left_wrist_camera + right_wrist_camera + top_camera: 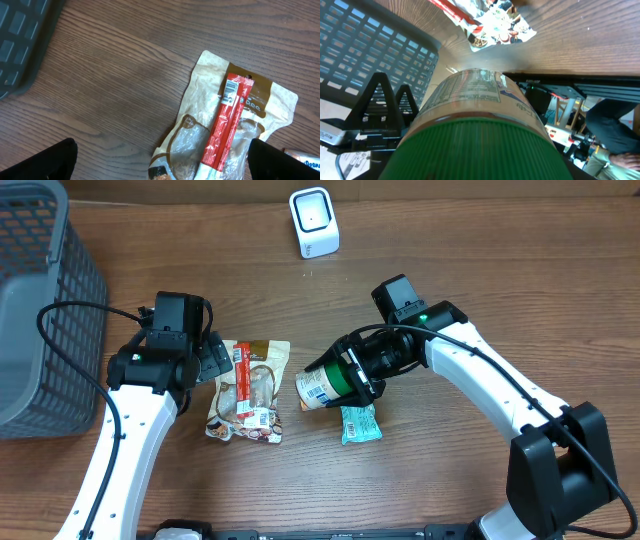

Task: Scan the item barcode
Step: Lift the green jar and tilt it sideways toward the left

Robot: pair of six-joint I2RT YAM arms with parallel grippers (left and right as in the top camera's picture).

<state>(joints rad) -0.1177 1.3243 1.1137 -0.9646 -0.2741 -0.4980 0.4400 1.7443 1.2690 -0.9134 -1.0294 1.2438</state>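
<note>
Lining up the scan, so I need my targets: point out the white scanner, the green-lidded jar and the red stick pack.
white scanner (314, 218): overhead view, on its front face.
green-lidded jar (319, 385): overhead view, on its label.
red stick pack (226, 125): left wrist view, halfway along the wrapper.

Right gripper (352, 372) clamped green-lidded white-labelled jar (316, 387), held sideways, teal foil packet (360, 423) just beside. Left gripper (215, 361) at edge of tan paper pouch (262, 395) bearing red stick packet (243, 383). White boxy scanner (314, 222) stood at far side; grey mesh basket (40, 310) at left.
</note>
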